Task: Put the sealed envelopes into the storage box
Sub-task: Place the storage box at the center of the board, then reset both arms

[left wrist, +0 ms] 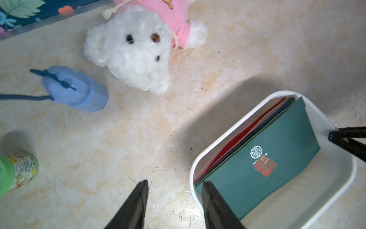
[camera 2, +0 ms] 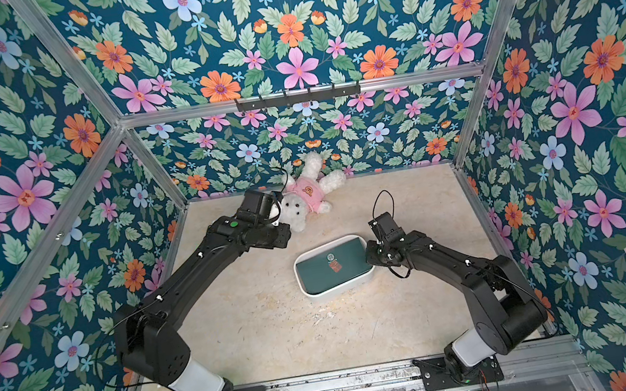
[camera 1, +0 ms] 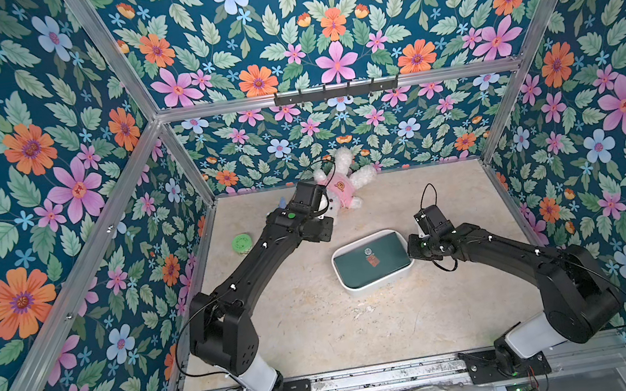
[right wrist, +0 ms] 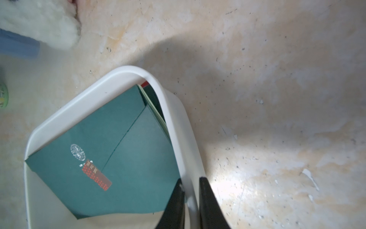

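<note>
The storage box sits mid-table, and the dark green envelope lies on top inside it, seal up; the left wrist view shows red and navy edges stacked beneath it. No envelope shows on the table outside the box in any view, so the filling step looks finished — what is left, by my reading, is letting go and backing both arms clear without dragging the box.

The right gripper straddles the box's near-right wall, one finger inside and one outside, nearly closed on the rim; its arm reaches in low from the box's right.

Beyond the box's far-left corner, the left gripper hangs with jaws apart and nothing between them — its forearm stretches toward the plush bear past the box.
</note>
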